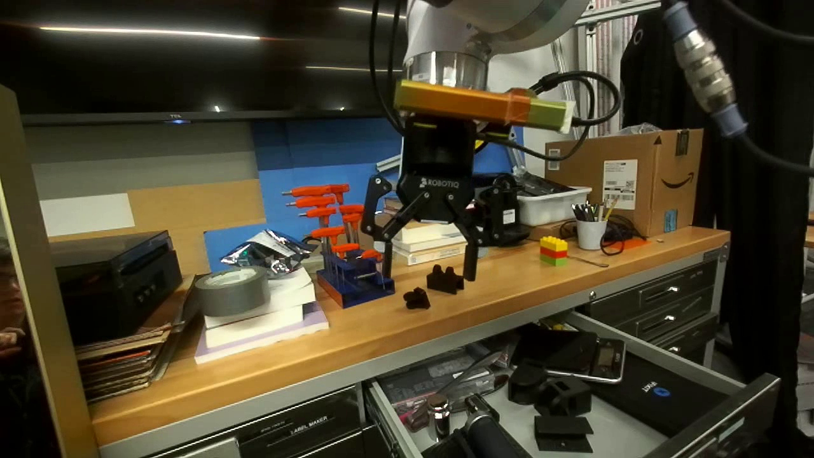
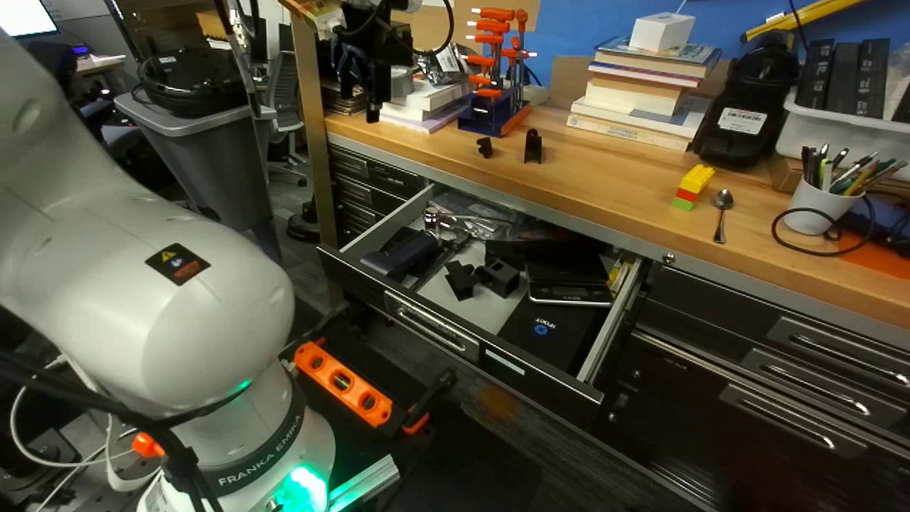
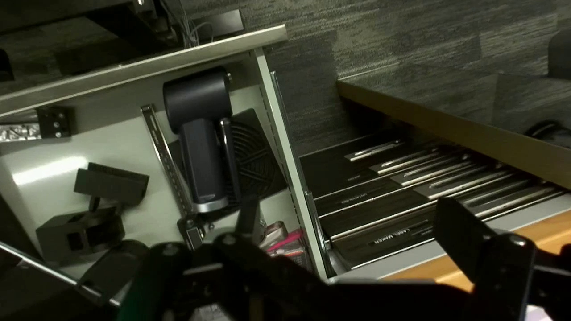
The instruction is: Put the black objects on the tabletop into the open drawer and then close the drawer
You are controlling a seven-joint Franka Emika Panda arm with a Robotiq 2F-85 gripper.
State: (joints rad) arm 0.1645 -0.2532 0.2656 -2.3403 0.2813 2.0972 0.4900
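— Blocks first: where are the black ones sitting?

— Two are sitting loose on the wooden tabletop, near its front edge. A small notched lump is lying just beside an upright bracket with two rounded ears; a gap is separating them.

— And the drawer?

— It is standing pulled out below the tabletop. Other black parts are lying inside, near a dark gadget with a handle.

— Condition of the pincer?

— Its jaws are standing wide apart, and they are gripping nothing. In an exterior view its dark fingers are hanging in the air, well apart from both blocks.

— What is surrounding the blocks?

— Red-handled tools are standing in a blue rack near the lump. Further along that side, a roll of tape is resting on a pile of pale books. A taller book stack is standing farther back than the bracket, with a small white box sitting on top. On the opposite side, toy bricks, a spoon and a cup of pens are sitting on the tabletop. A cardboard box is standing behind the cup.
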